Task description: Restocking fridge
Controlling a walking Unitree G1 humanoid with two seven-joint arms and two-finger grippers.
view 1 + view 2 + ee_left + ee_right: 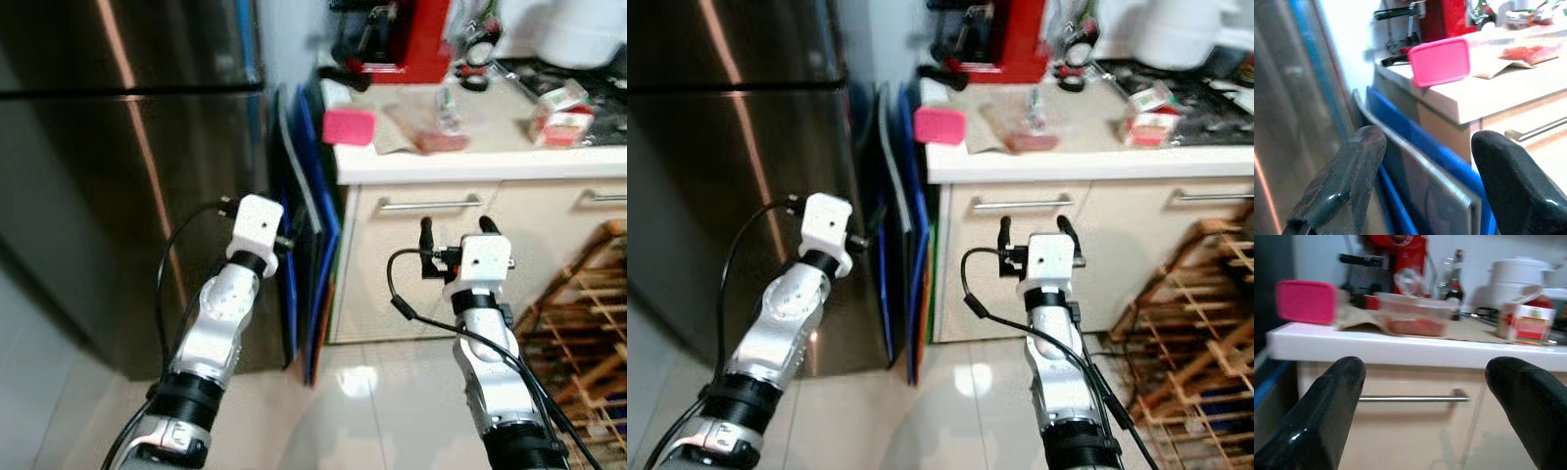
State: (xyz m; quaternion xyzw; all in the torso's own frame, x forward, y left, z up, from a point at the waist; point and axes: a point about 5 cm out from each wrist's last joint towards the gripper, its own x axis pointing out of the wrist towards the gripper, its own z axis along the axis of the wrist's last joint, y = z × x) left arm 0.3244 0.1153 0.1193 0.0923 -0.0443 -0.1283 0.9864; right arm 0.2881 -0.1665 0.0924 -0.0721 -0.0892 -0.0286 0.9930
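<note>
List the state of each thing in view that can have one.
Fridge: doors shut.
Drawer: shut.
Clear food box: lid on, on the counter.
Pink lid: at the counter's edge.
Left gripper: open, empty.
Right gripper: open, empty.

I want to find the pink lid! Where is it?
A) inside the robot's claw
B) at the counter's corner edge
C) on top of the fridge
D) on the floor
B: the pink lid sits at the corner of the white counter, overhanging its edge.

Pink lid (350, 126), red machine (409, 39), blue boards (318, 225), steel-grey fridge (118, 176).
</note>
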